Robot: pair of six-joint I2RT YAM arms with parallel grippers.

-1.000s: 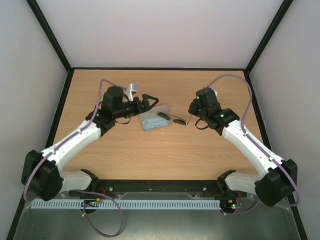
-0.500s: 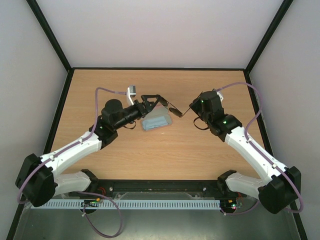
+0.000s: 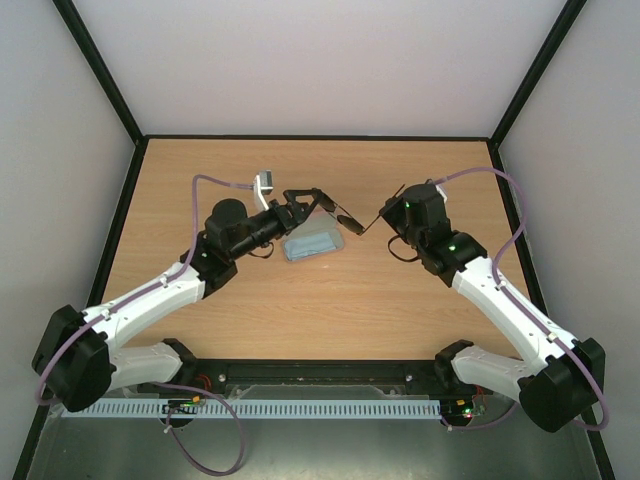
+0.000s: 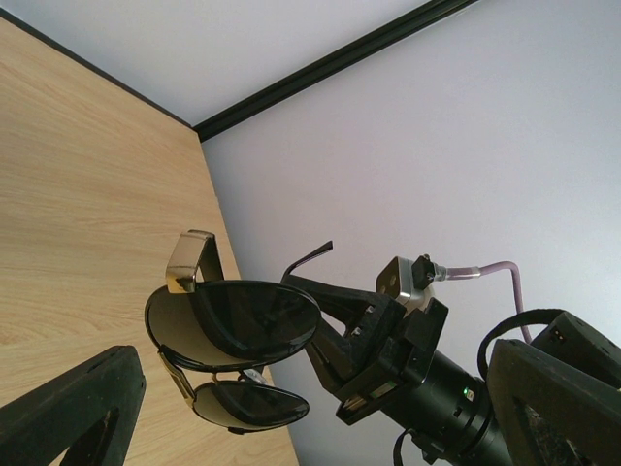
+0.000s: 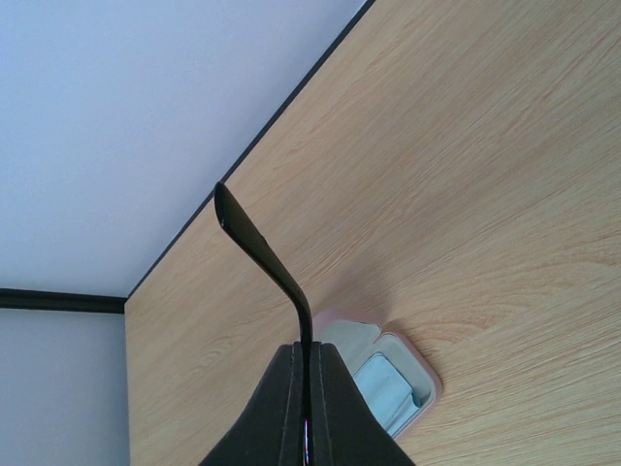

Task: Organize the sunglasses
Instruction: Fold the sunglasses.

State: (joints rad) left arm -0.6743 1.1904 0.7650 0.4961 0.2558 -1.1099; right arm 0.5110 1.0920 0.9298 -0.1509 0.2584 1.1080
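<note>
1. Right side: my right fingers [image 5: 283, 413] are pressed together on one thin temple [image 5: 257, 243] of the sunglasses [image 4: 233, 320]. The temple tip projects past them.
2. Left side: my left fingers [image 4: 73, 413] are apart, with the lenses [image 4: 247, 403] between them. I cannot tell whether either one touches the frame.
3. Location: the sunglasses hang in the air between the two arms, off the surface [image 3: 300, 310] and near the open case [image 5: 433, 386], which has the cloth [image 5: 388, 390] in it.
4. Slip hazard: the whole load rests on one narrow pinch. A jolt could make the frame pivot or slide out and drop beside the case.
5. Bending hazard: if the left side closes while the right side pulls or twists, the hinge and wire frame take the strain.
6. Lens hazard: closing on a lens instead of the frame may scratch it or squeeze it loose.
7. Fit hazard: with the temples unfolded, the sunglasses will probably not seat in the case.
</note>
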